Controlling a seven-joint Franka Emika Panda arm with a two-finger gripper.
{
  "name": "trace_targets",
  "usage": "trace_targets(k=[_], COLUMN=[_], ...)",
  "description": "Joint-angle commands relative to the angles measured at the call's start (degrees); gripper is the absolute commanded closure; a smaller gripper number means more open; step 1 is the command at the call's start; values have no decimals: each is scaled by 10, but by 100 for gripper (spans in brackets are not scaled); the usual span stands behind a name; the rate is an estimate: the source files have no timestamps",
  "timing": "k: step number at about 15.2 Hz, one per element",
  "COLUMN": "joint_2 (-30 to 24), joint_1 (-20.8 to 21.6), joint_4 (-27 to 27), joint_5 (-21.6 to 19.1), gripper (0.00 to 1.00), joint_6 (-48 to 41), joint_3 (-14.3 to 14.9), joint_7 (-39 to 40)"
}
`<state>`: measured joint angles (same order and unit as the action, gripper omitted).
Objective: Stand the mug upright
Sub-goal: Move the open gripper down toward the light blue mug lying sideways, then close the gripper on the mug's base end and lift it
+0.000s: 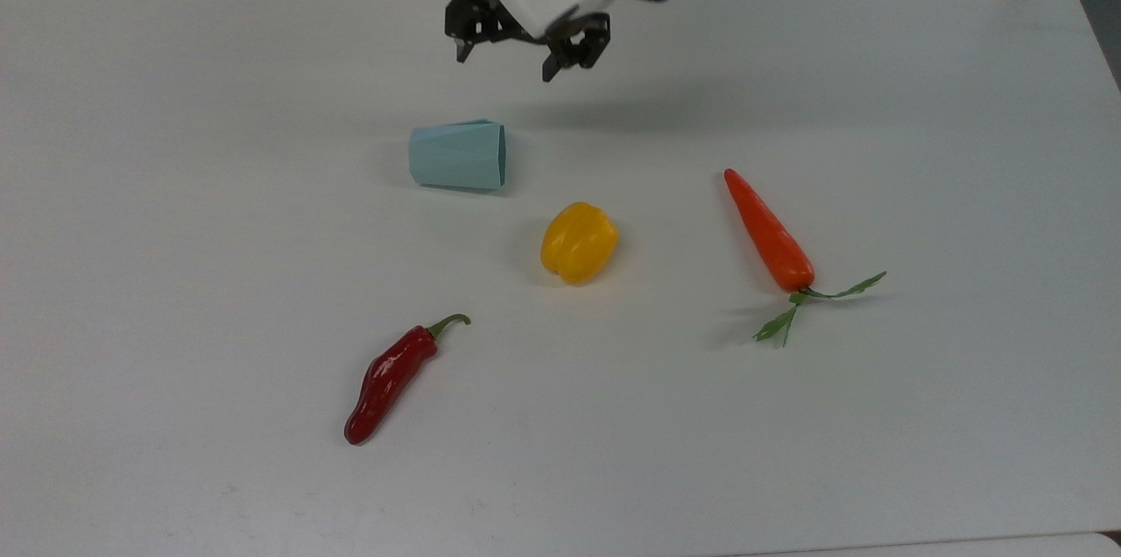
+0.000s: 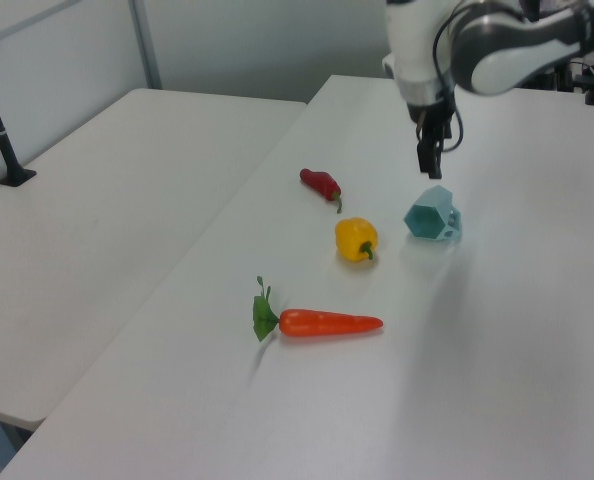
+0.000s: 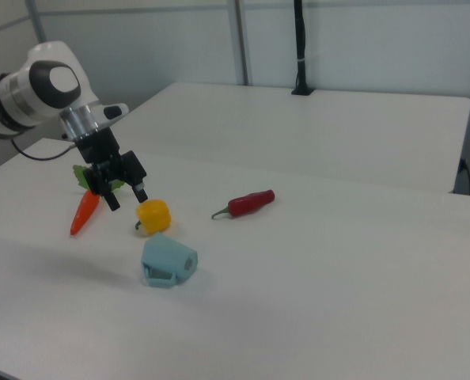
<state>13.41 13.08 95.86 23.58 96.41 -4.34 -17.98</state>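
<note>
In the top view, nearest the lower edge, the red chili (image 1: 391, 381) lies on the white table (image 1: 175, 277). Further up are the yellow pepper (image 1: 578, 242) and, toward the top view's right, the carrot (image 1: 768, 231) with its green leaves. Beyond the yellow pepper lies the mug (image 1: 457, 155) — it is on its side, with the wide rim pointing to the top view's right. Farthest is the gripper (image 1: 508, 66), above the table and apart from the mug — its two fingers are spread and hold nothing.
</note>
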Motion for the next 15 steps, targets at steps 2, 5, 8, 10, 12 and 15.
trace_targets(k=[2, 5, 8, 10, 12, 15], joint_2=[58, 101, 145, 157, 159, 163], joint_1=[34, 52, 65, 65, 63, 61], joint_4=[-3, -3, -5, -4, -4, 8], joint_5=[77, 130, 188, 225, 241, 268], gripper=[0, 0, 0, 0, 0, 16], joint_6=[-10, -17, -32, -48, -68, -78], joint_3=[5, 5, 5, 5, 6, 7], joint_7=[-85, -145, -199, -215, -215, -213])
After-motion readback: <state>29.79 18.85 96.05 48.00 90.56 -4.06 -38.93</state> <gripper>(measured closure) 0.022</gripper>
